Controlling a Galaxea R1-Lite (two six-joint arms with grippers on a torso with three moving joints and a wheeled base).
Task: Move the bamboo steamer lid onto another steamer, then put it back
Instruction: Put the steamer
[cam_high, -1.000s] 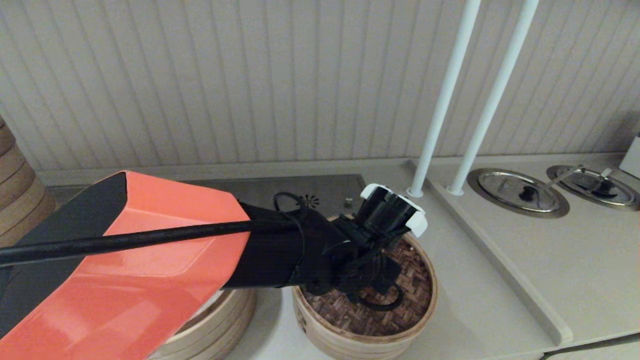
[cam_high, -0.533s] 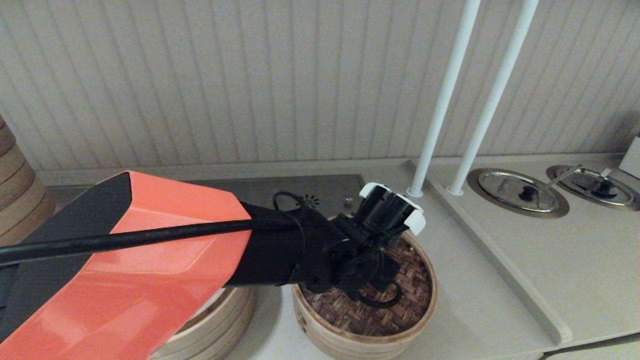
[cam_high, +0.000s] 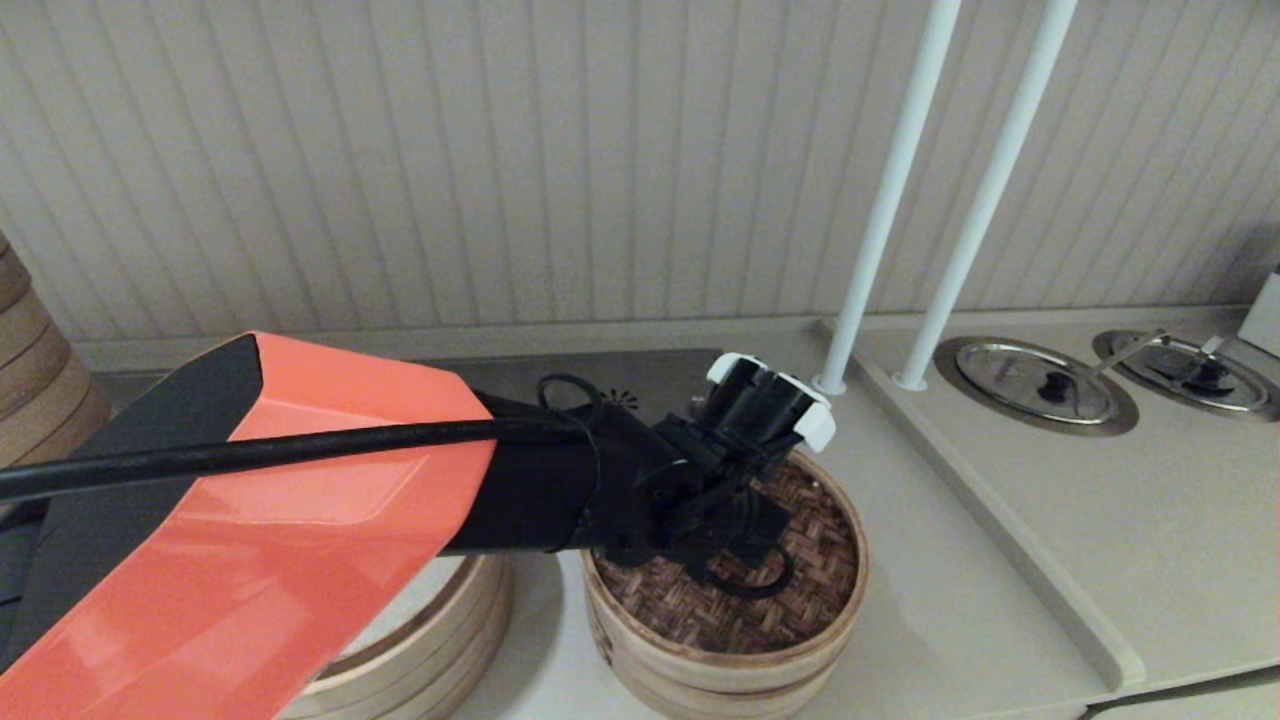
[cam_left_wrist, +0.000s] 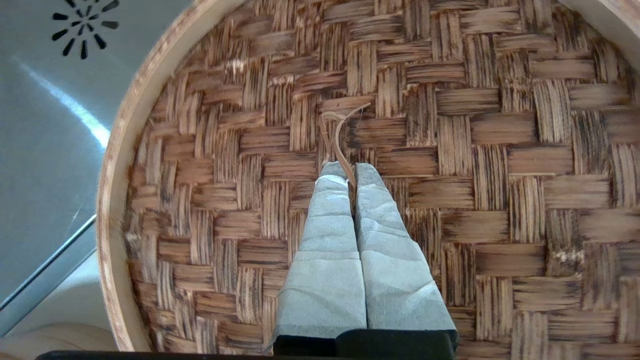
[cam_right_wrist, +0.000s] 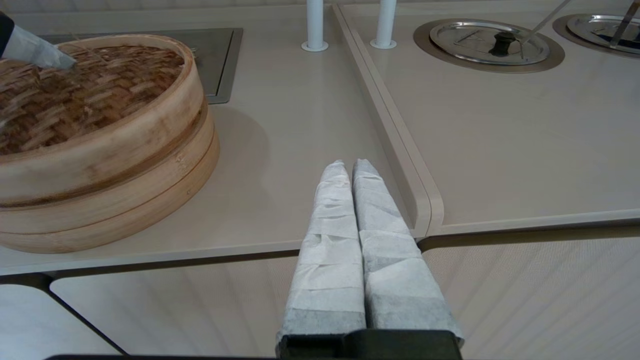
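While right hand (cam_right_wrist: 350, 167) idled shut above tabletop (cam_right_wrist: 300, 150) edge, left hand (cam_left_wrist: 350, 170) pinched centre loop (cam_left_wrist: 337, 132) of lid (cam_left_wrist: 450, 150) (lid tilted on steamer (cam_right_wrist: 125, 200)).

- The left arm (cam_high: 250, 540) has a big shiny orange shell with a black stripe along one side.
- A thick black cable (cam_high: 300, 455) runs along the top of it.
- Its wrist is black, with thin looped wires and a white cap (cam_high: 765, 400) at the end.
- Both pairs of jaws wear pale grey, wrinkly cloth wraps on black bases.
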